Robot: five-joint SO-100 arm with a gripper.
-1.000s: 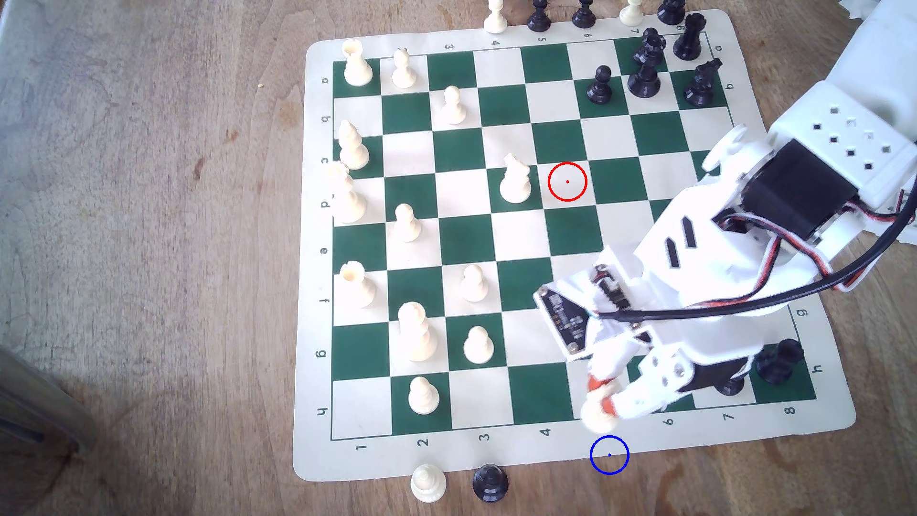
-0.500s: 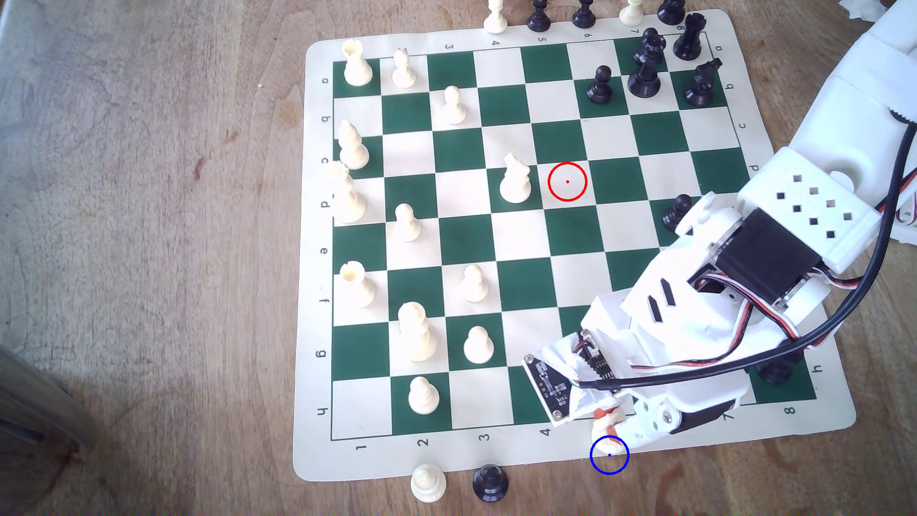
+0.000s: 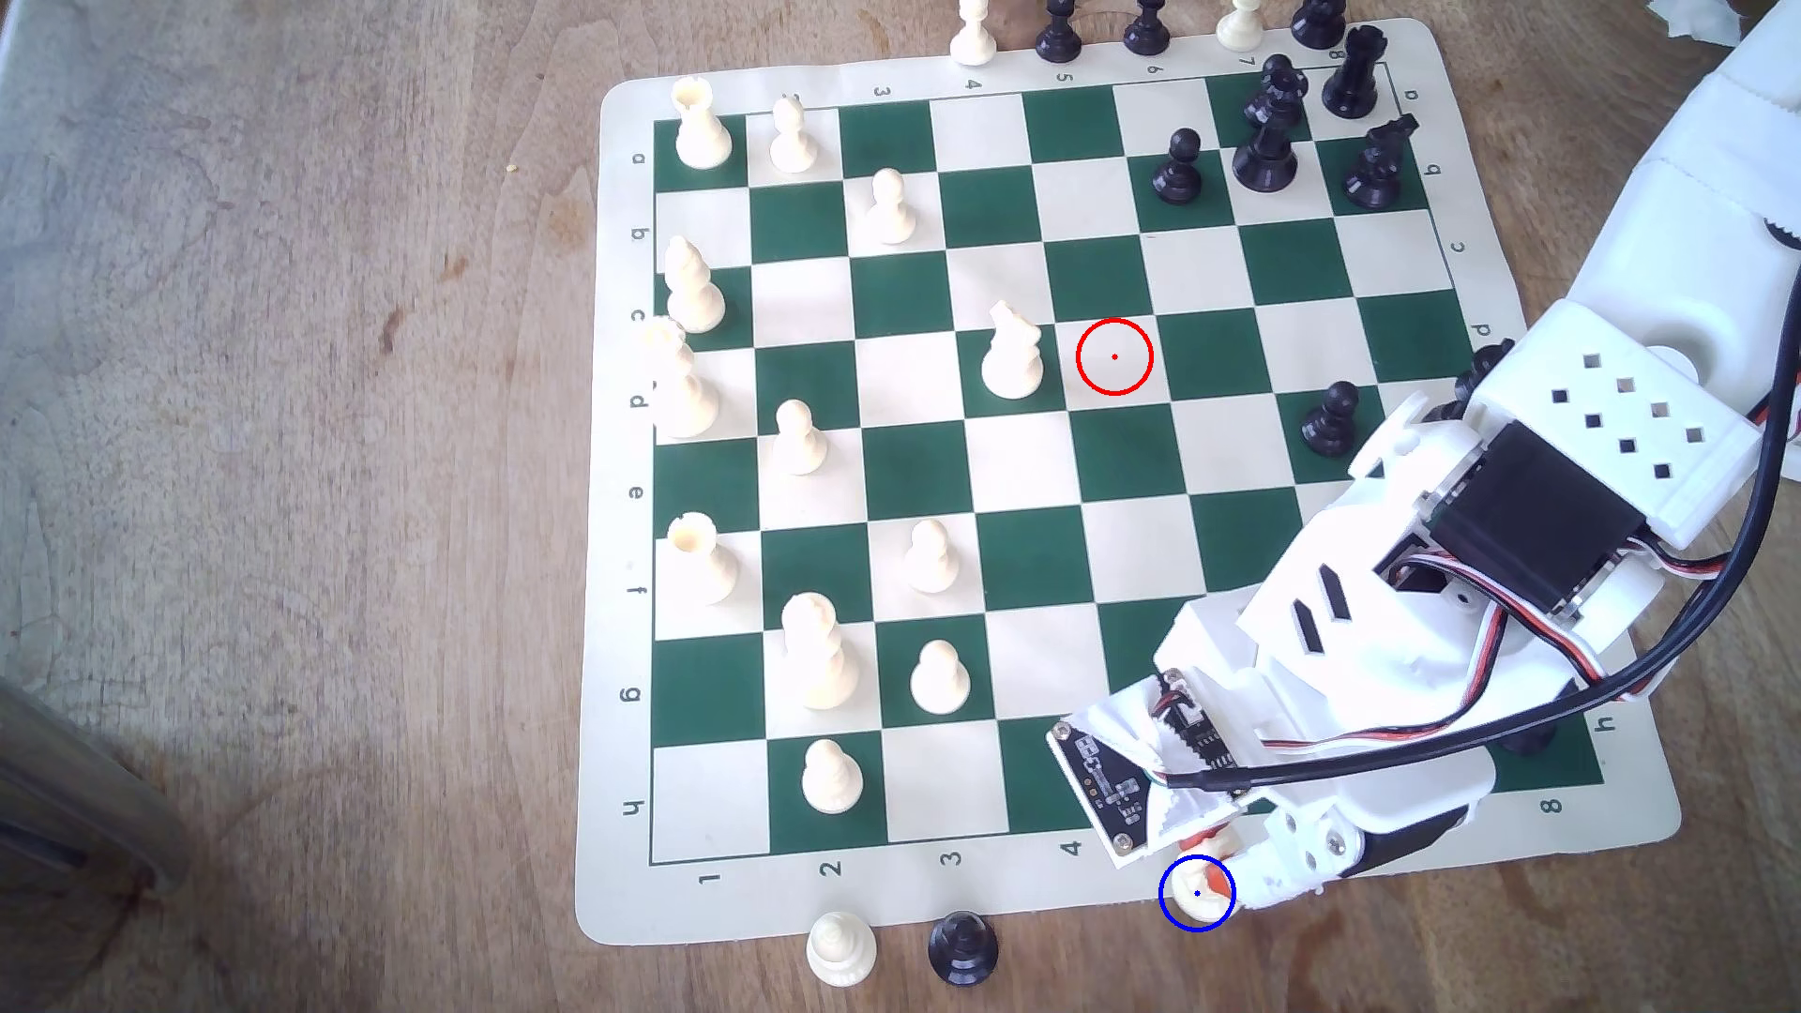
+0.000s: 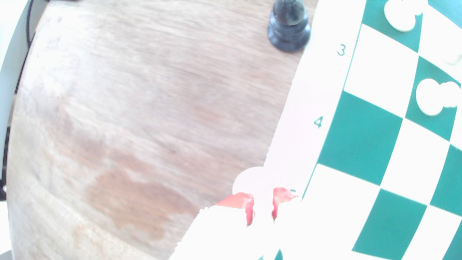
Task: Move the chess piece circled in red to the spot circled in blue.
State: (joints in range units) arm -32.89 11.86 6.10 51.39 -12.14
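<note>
The chess piece, small and cream, sits inside the spot circled in blue (image 3: 1197,929) on the mat's pale near margin beside the number 5. My gripper (image 3: 1208,875) reaches in from the exterior view's right and is shut on it, one orange pad on each side. In the wrist view the gripper (image 4: 262,208) holds the washed-out piece (image 4: 251,178) between red pads (image 4: 248,208) at the mat's edge. The red ring (image 3: 1114,356) marks a bare pale square mid-board.
A cream piece (image 3: 840,950) and a black piece (image 3: 962,947) stand off the mat to the exterior view's left of the ring; the black one (image 4: 288,27) appears in the wrist view. A cream knight (image 3: 1012,353) stands beside the red ring. A black pawn (image 3: 1330,419) is near my arm.
My gripper carried the cream piece from over the board's near row out to the margin and into the blue ring, then eased slightly to the right. The black pawn near my arm came into sight.
</note>
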